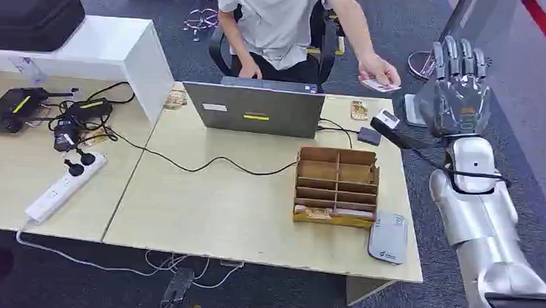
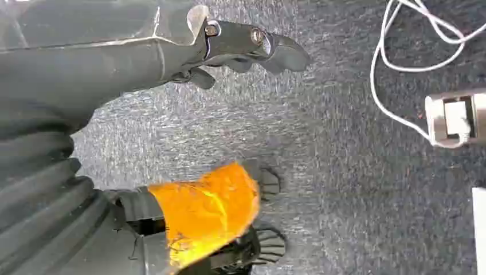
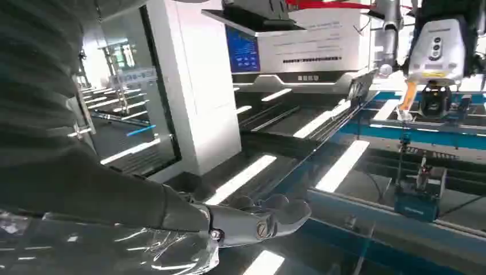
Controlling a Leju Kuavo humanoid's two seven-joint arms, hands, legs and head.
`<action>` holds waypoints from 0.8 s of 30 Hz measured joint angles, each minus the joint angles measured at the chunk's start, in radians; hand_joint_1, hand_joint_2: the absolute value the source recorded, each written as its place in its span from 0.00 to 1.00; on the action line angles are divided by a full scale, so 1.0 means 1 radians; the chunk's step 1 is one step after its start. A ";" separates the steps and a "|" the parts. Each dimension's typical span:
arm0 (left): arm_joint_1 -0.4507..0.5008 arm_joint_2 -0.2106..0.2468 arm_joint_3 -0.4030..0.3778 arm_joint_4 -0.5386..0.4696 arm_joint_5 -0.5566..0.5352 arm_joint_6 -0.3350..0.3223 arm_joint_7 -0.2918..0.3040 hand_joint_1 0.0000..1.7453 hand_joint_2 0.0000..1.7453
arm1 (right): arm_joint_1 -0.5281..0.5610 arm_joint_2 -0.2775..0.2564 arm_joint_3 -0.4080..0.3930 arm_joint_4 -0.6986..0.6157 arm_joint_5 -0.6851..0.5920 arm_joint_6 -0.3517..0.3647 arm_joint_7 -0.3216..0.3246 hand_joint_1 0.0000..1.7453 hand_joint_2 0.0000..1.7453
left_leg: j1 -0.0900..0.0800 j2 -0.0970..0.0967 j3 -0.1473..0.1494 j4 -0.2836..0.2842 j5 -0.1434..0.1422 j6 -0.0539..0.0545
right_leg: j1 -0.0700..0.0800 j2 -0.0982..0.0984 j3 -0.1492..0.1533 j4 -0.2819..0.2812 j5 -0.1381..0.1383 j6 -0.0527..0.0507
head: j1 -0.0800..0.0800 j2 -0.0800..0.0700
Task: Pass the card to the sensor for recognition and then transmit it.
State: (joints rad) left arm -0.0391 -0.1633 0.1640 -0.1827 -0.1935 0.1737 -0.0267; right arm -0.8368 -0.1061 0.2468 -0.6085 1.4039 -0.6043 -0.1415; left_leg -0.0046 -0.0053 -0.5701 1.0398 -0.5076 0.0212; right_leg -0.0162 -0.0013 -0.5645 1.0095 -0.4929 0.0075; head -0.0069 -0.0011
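Both hands hold nothing: right hand [image 1: 457, 92] raised at the table's [image 1: 241, 214] far right, fingers straight up; left hand [image 2: 229, 132] hangs, fingers apart.

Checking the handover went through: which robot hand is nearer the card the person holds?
Right. The right hand is raised, fingers apart, beside the table's far right corner, just right of the card in the person's hand. The left hand hangs over carpet.
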 joint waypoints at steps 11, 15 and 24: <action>0.000 -0.012 0.000 0.002 0.040 -0.099 -0.019 0.00 1.00 | 0.014 0.030 0.075 -0.022 -0.032 0.012 0.010 0.00 1.00 | 0.000 -0.001 0.000 0.000 0.000 0.000 | 0.000 0.000 0.000 0.000 0.000 0.000 | 0.000 0.000; 0.000 -0.012 0.000 0.002 0.043 -0.105 -0.019 0.00 1.00 | 0.023 0.031 0.088 -0.034 -0.045 0.019 0.010 0.00 1.00 | 0.000 0.000 0.000 0.000 0.000 0.000 | 0.000 0.000 0.000 0.000 0.000 0.000 | 0.000 0.000; 0.000 -0.016 0.000 0.004 0.046 -0.115 -0.017 0.00 1.00 | 0.030 0.034 0.105 -0.045 -0.060 0.033 0.012 1.00 1.00 | 0.000 0.000 0.000 0.000 0.000 0.000 | 0.000 0.000 0.000 0.000 0.000 0.000 | 0.000 0.000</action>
State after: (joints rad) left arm -0.0387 -0.1793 0.1644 -0.1789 -0.1476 0.0591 -0.0435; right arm -0.8069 -0.0721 0.3517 -0.6531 1.3436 -0.5711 -0.1293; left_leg -0.0046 -0.0057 -0.5700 1.0397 -0.5076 0.0212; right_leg -0.0161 -0.0016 -0.5646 1.0094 -0.4930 0.0074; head -0.0069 -0.0011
